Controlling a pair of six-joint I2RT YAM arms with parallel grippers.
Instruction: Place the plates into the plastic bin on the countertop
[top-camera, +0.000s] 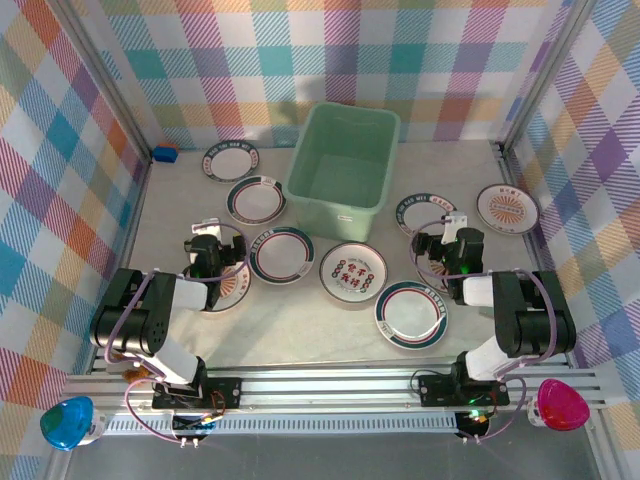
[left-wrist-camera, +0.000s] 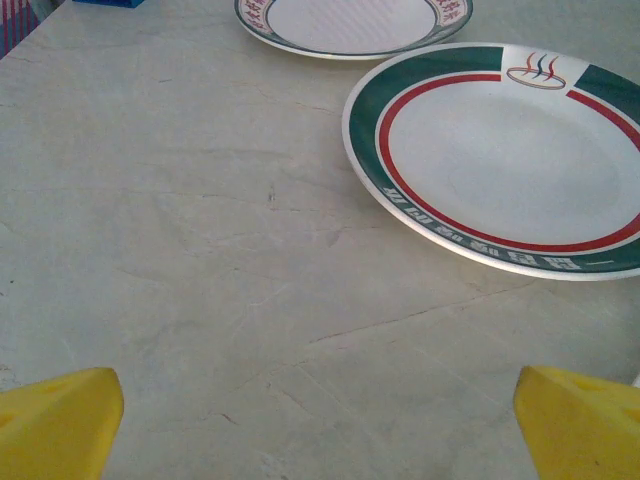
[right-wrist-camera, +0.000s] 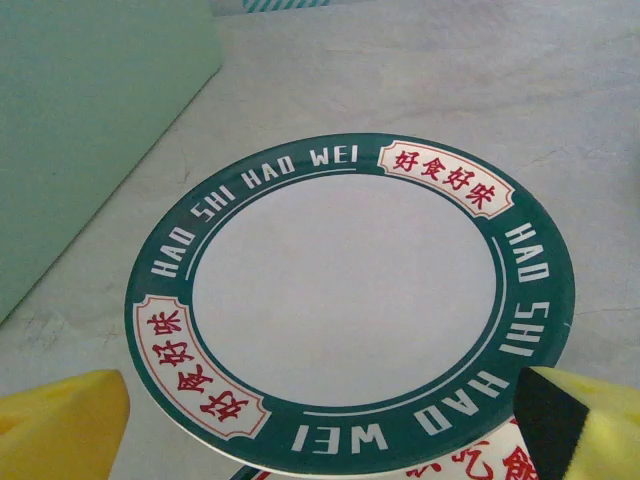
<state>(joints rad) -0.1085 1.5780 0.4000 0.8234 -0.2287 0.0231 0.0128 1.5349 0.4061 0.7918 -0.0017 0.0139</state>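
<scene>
Countertop (top-camera: 300, 322) bears plastic bin (top-camera: 335, 212), mouth up, long axis near-to-far.

- the bin (top-camera: 335, 205) stands back centre on the countertop (top-camera: 300, 330).
- left of it, a corner plate (top-camera: 231, 160) lies behind a second plate (top-camera: 255, 200).
- before the bin, a front-left plate (top-camera: 281, 254) and a middle plate (top-camera: 352, 270) lie side by side.
- right of the bin, an inner plate (top-camera: 418, 210) overlaps a lower plate (right-wrist-camera: 470, 465); an outer plate (top-camera: 507, 208) lies further right.

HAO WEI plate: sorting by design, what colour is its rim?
Dark green rim on the plate, white lettering; best in right wrist view.
</scene>
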